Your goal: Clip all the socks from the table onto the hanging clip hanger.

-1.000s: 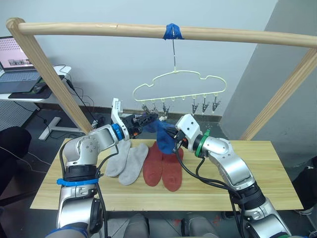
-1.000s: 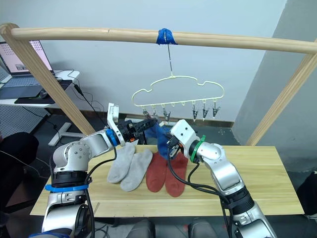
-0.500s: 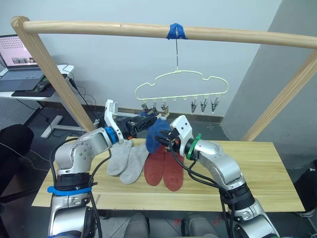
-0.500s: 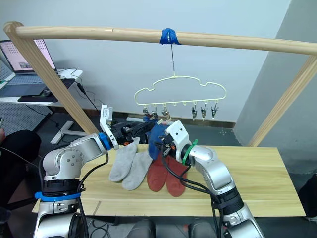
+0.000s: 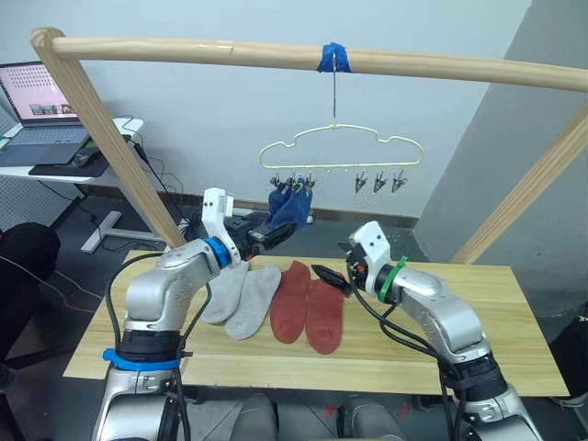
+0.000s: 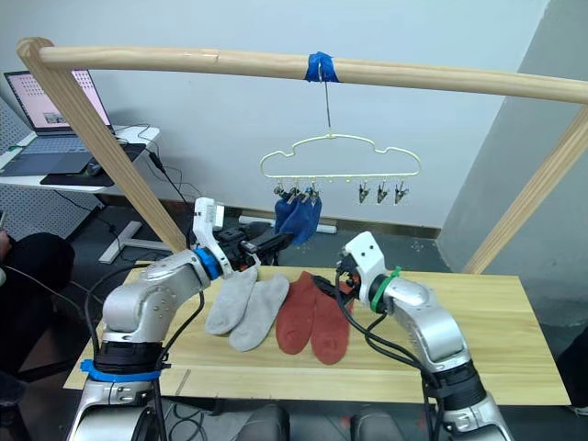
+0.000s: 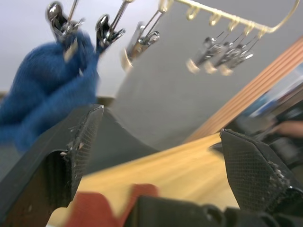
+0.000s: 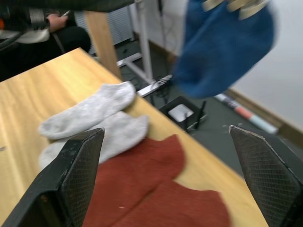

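Blue socks (image 5: 290, 208) hang clipped on the hanger (image 5: 342, 153); you see both grippers, left (image 5: 276, 235) and right (image 5: 329, 276), spread and empty.

The left gripper (image 7: 156, 156) stands with its two black fingers (image 7: 71, 146) wide apart, nothing between them. Beyond the fingers, a blue sock (image 7: 45, 90) hangs bunched from a metal clip on the clip hanger (image 7: 222, 23). Further clips along the cream wire hang bare, some blurred. Lower in the frame lies the pale wooden table (image 7: 175, 165), with the edge of a rust red sock (image 7: 94, 208) on it.
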